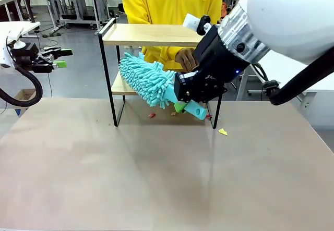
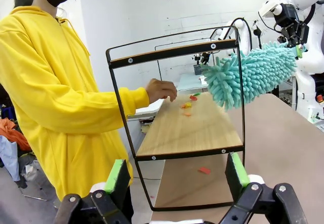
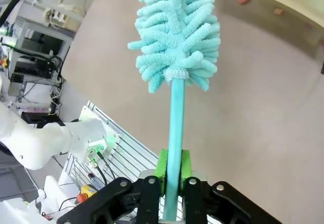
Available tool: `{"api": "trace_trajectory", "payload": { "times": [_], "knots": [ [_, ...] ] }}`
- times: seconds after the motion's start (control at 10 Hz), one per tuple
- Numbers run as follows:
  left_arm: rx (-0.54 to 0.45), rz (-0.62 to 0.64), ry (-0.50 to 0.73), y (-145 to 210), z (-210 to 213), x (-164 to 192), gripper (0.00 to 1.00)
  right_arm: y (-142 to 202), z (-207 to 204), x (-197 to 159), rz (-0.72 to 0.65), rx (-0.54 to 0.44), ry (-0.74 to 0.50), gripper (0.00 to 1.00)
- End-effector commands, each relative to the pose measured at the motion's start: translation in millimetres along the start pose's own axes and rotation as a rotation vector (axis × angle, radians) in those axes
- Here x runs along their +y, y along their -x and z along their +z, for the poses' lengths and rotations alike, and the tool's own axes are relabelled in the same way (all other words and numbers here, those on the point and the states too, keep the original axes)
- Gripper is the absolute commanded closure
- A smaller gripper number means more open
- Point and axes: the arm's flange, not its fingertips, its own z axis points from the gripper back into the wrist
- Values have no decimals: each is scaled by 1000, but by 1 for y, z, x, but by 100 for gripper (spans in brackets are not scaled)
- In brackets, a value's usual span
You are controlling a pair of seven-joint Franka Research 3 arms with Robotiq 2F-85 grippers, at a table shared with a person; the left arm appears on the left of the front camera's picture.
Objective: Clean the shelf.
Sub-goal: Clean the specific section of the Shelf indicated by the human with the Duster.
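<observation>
Workshop clutter fills the background: metal-framed benches, cables and white walls behind a person in a bright yellow hooded top [image 1: 167,1]. Nearer the camera lies the worktop [image 1: 156,179], a matte, grey-brown, smooth sheet.

At the middle of the worktop's far edge stands the shelf [image 1: 151,34], a small two-tier rack of two light wooden boards in a thin black metal frame with slim legs and a raised black rail at its end. The person's hand [image 1: 185,59] rests at the shelf's far side, between the two boards.

The right tool [image 1: 180,106] is pressed together on the smooth turquoise plastic handle [image 3: 174,113] of a duster [image 1: 146,77], whose head is a thick bundle of soft, turquoise chenille fingers. The green pads pinch the handle near its lower end. The fluffy head points into the open front of the shelf, between the two boards (whether it touches the lower board cannot be told).

The left tool [image 1: 58,58] hangs beyond the worktop's far left corner, well apart from the shelf, with its jaws spread wide and nothing between them.

Small red, orange and yellow scraps [image 2: 187,105] lie on the lower board near the person's hand. A red scrap [image 1: 152,116] lies on the worktop under the shelf, and a yellow scrap [image 1: 223,132] lies just beside the shelf's front right leg.
</observation>
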Motion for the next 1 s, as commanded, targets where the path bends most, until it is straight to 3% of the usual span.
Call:
{"api": "trace_trajectory", "payload": {
  "times": [0.0, 0.4, 0.9],
  "knots": [
    [1, -4, 3, -4, 0, -1, 0, -13, -13, 21, -83, -64, 72, 87],
    [1, -4, 3, -4, 0, -1, 0, -80, -81, 82, -297, -255, 193, 87],
    [1, -4, 3, -4, 0, -1, 0, -135, -145, 120, -299, -258, 260, 87]
  ]
}}
